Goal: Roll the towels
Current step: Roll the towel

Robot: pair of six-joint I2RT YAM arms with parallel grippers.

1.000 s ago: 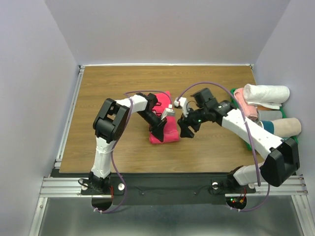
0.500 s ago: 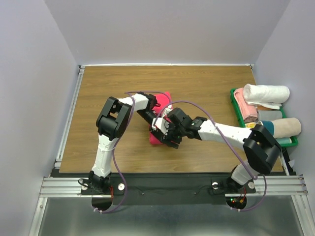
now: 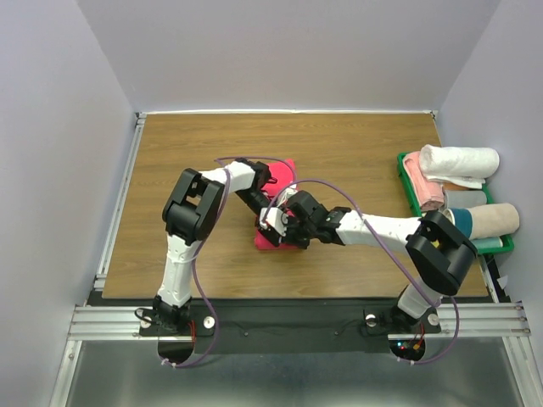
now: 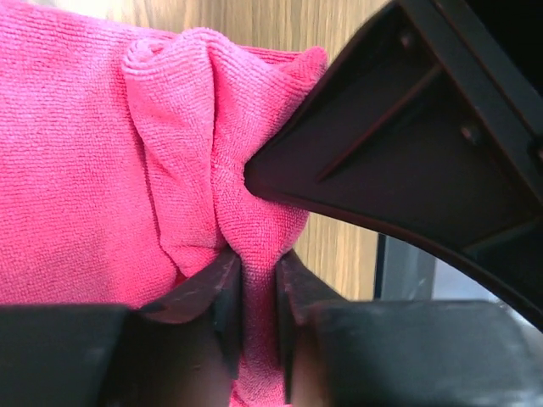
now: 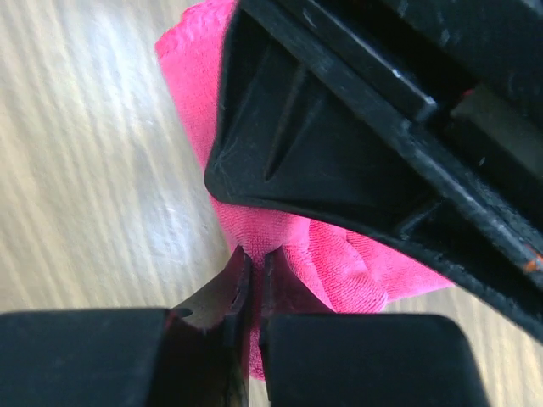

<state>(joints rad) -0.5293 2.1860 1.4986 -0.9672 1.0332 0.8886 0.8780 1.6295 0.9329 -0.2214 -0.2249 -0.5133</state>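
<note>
A bright pink towel lies bunched in the middle of the wooden table, mostly covered by both grippers. My left gripper reaches in from the left. In the left wrist view its jaws are slightly open around a raised fold of the pink towel. My right gripper comes from the right onto the near edge. In the right wrist view it is shut on a thin pinch of the towel. The two grippers sit almost touching, each one's black body filling the other's view.
A green tray stands at the table's right edge, holding rolled towels: a white one, a pale pink one and a beige one. Bare wood lies to the left and behind.
My right arm swung left from beside the towel onto its near edge and shut on the cloth. The left gripper stayed on the towel, whose near end has bunched slightly left.
</note>
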